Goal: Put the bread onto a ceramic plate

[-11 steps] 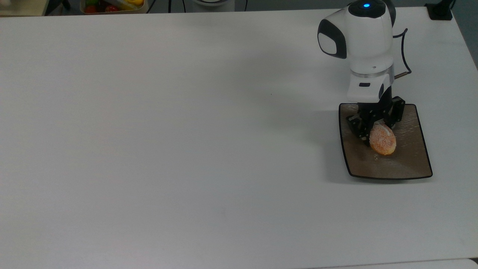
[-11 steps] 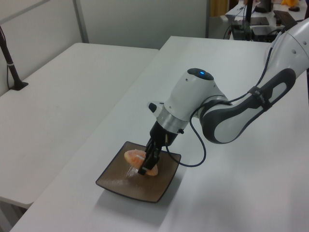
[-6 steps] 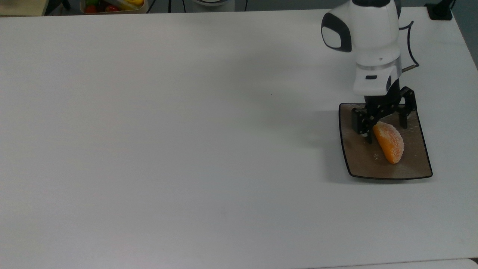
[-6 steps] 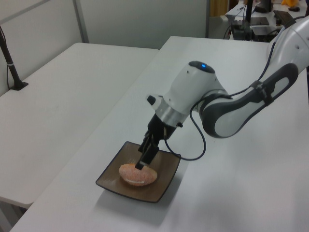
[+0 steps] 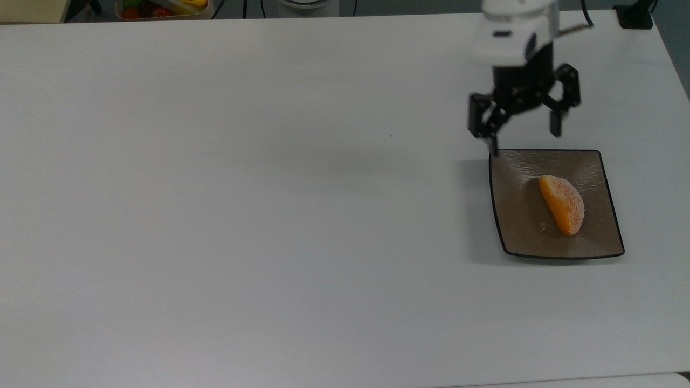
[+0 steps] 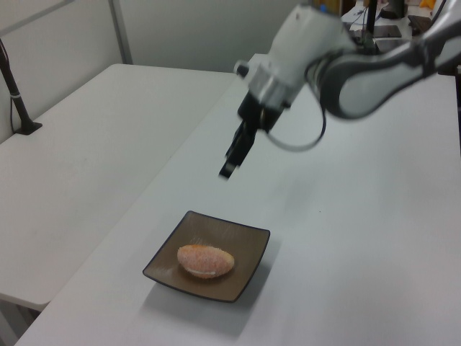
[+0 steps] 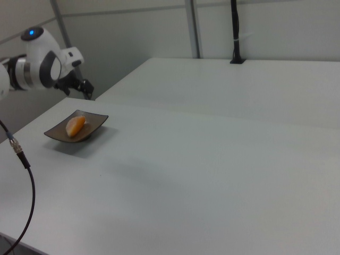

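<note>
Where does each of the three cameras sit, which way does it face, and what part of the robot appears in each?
Top view: overhead, looking straight down on the white table; shows the open end effector just beyond the ceramic plate.
Left view: raised at one table end, looking along it; shows the arm's forearm and end effector above the plate.
Right view: raised at the opposite side, looking across; shows the wrist and end effector.
All three share the bread lying on the plate.
</note>
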`<state>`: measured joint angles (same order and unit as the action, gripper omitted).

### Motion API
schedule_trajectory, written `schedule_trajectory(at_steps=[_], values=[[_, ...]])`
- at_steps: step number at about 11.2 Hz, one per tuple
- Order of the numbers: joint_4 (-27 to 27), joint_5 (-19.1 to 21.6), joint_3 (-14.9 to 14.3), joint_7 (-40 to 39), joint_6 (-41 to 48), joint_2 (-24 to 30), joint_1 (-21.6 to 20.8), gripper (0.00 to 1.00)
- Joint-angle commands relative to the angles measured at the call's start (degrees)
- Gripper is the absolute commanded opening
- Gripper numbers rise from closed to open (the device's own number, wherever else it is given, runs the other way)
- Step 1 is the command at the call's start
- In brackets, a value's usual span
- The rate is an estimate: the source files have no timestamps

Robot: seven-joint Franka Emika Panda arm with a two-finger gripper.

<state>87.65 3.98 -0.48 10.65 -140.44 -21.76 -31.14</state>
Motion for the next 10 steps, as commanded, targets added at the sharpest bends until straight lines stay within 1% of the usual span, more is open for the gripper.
schedule_trajectory(at_steps=[1, 5, 8, 9, 10], values=[[4.2, -0.2, 0.3, 1.6, 16.7, 12.2, 5.6, 1.0], [4.3, 0.1, 0.3, 1.5, 37.9, 22.4, 15.0, 1.0], [4.4, 0.1, 0.2, 0.7, 49.3, 27.5, 21.4, 1.0], [5.1, 0.1, 0.0, 0.5, 51.6, 28.7, 23.1, 1.0], [6.9, 0.0, -0.2, -0.3, 51.7, 30.2, 24.5, 1.0]])
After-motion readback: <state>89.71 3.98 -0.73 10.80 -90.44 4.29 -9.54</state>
